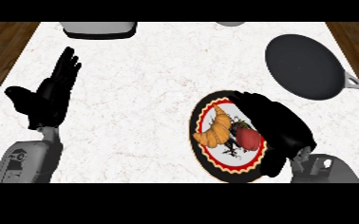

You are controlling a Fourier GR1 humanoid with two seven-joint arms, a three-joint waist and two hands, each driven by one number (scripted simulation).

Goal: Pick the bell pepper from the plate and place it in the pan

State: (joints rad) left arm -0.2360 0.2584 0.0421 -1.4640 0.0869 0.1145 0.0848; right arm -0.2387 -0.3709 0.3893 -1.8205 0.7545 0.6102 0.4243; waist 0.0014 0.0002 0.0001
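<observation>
Bell pepper being reached for on the plate by the right robot hand

The red bell pepper (247, 136) is lying on the patterned plate (210, 159), beside a croissant (219, 129), and is next to the extended fingers of the right robot hand (280, 128). The left robot hand (52, 92) is being held released, fingers straight, at the left of the white table (140, 99). The dark pan (305, 66) is sitting well apart, at upper right.

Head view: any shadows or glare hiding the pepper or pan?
Head view: light is flat and even, no glare on the white counter and no clear cast shadows. The dark pan reads as a matte disc with little shading. The red bell pepper shows on the plate, partly covered by the black right hand, whose form is hard to read.
</observation>
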